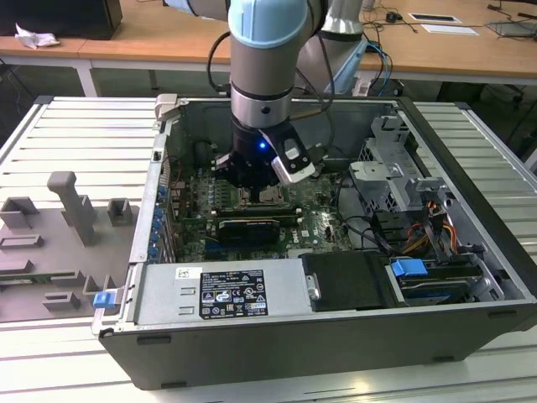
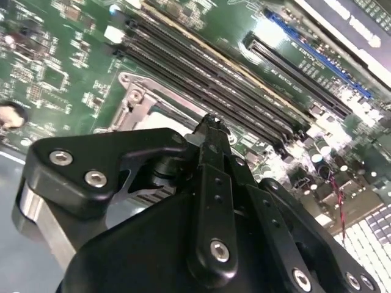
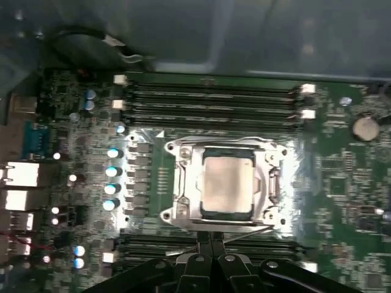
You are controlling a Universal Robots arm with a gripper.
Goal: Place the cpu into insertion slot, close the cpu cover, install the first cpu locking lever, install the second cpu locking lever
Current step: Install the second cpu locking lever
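Observation:
In the first wrist view the silvery cpu (image 3: 227, 185) lies flat in the insertion slot (image 1: 270, 196). The cpu cover (image 3: 183, 177) is down around it as a metal frame. One thin locking lever (image 3: 244, 228) runs along the socket edge nearest my fingertips. Another lever (image 3: 214, 141) runs along the opposite edge. My gripper (image 3: 211, 237) is shut, its tips together right at the near lever, and nothing shows between them. In the second wrist view the gripper (image 2: 211, 125) hovers just over the socket's metal frame (image 2: 140, 97). The exterior view has the gripper (image 1: 248, 191) low inside the case, at the socket.
Long black memory slots (image 3: 208, 101) lie beside the socket. A black expansion card (image 1: 247, 227), the power supply (image 1: 222, 290), a drive cage (image 1: 394, 168) and loose cables (image 1: 419, 235) fill the open case. Grey fixtures (image 1: 71, 210) stand on the table at the exterior view's left.

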